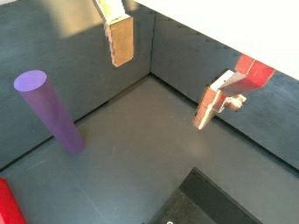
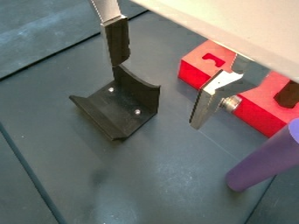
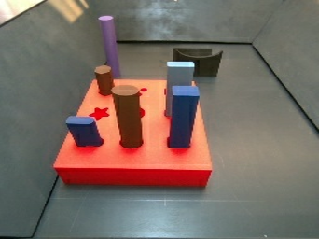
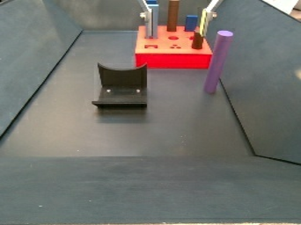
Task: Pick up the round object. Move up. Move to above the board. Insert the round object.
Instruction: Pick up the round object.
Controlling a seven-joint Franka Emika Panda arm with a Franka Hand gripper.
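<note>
Dark grey matte floor and walls surround me. In a wrist view my gripper (image 1: 163, 77) hangs with flat silver fingers (image 1: 121, 42) spread wide, nothing between them; the round object (image 1: 51, 111), a slim matte purple cylinder, stands upright off to one side. In a wrist view the curved dark grey block (image 2: 121, 107) sits near the board (image 2: 239, 83). In a side view the glossy red board (image 3: 134, 157) carries brown and blue pegs, the purple cylinder just behind it.
</note>
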